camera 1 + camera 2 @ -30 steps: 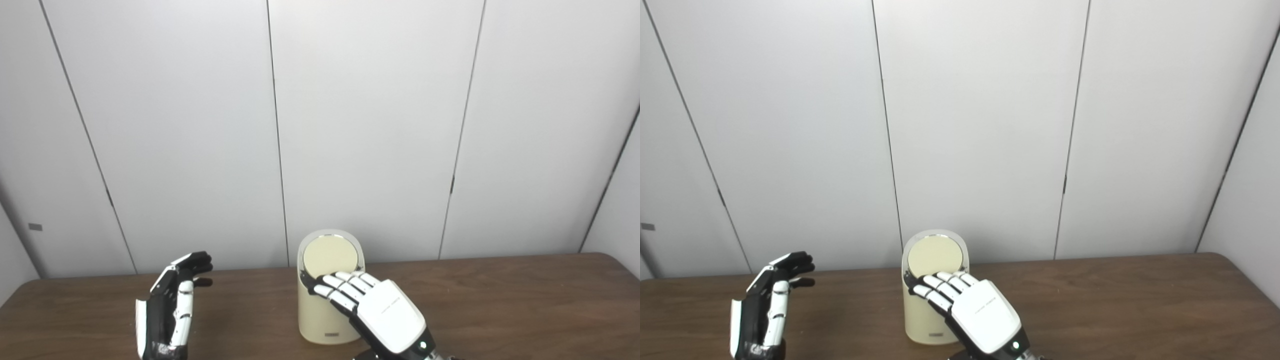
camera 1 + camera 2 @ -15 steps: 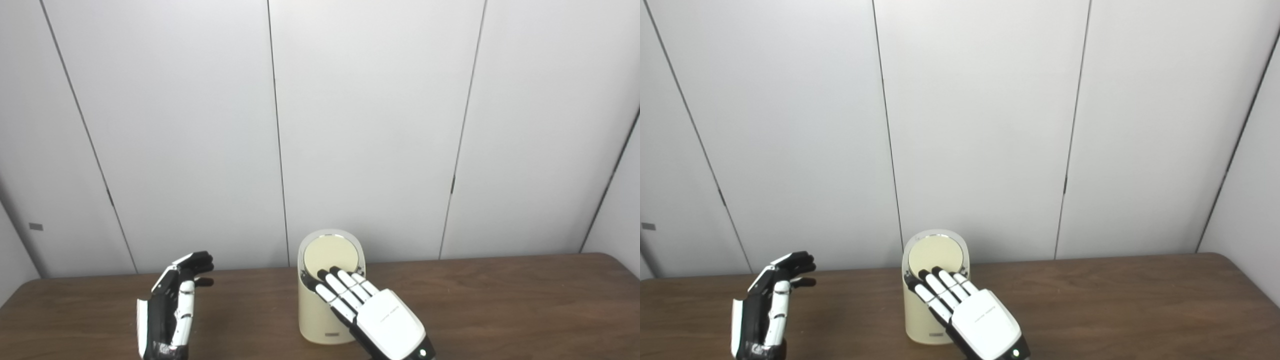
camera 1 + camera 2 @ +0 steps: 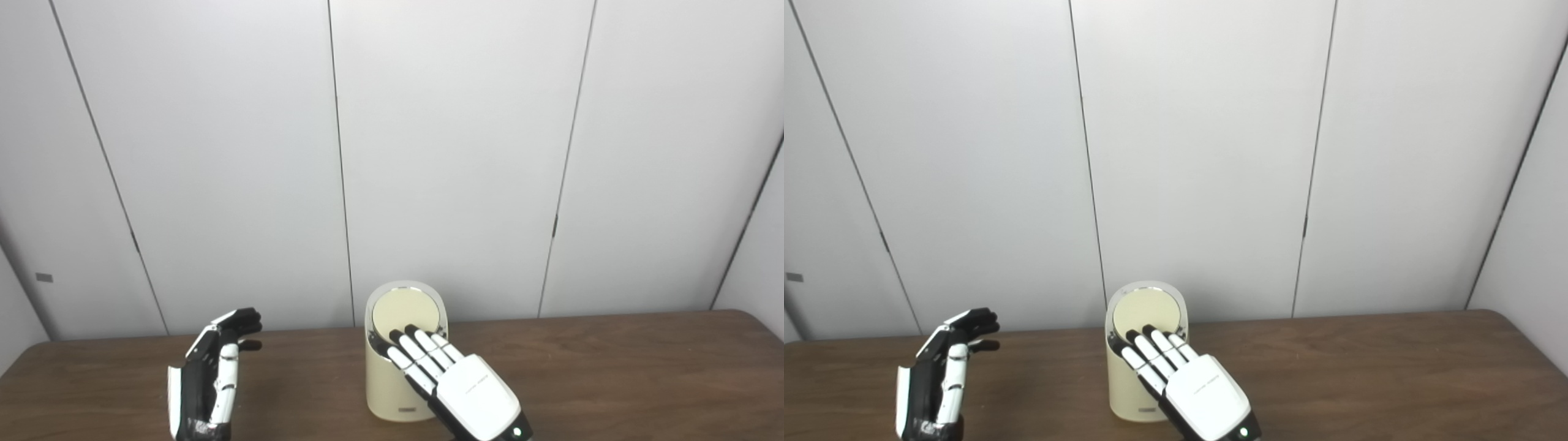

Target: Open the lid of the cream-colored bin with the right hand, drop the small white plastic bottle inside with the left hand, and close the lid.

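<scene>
The brown wood-grain table (image 3: pixel 612 367) runs wide and bare to my right as far as its rounded far corner, and there is open top between my two hands as well. Pale wall panels (image 3: pixel 453 153) with dark vertical seams close off the far edge just behind the bin.

The cream-colored bin (image 3: pixel 386 392) is a smooth upright cylinder with a slanted top; its round lid (image 3: pixel 401 311) sits closed inside a thin shiny ring, facing me.

My right hand (image 3: pixel 456 386), glossy white plates over black, lies in front of the bin and covers its right side, fingers (image 3: pixel 409 346) straight and a little spread, tips over the lid's lower rim, holding nothing. Whether they touch the lid I cannot tell.

My left hand (image 3: pixel 205 380) stands edge-on well left of the bin, fingers extended and loosely apart, empty.

I cannot see the small white plastic bottle.
</scene>
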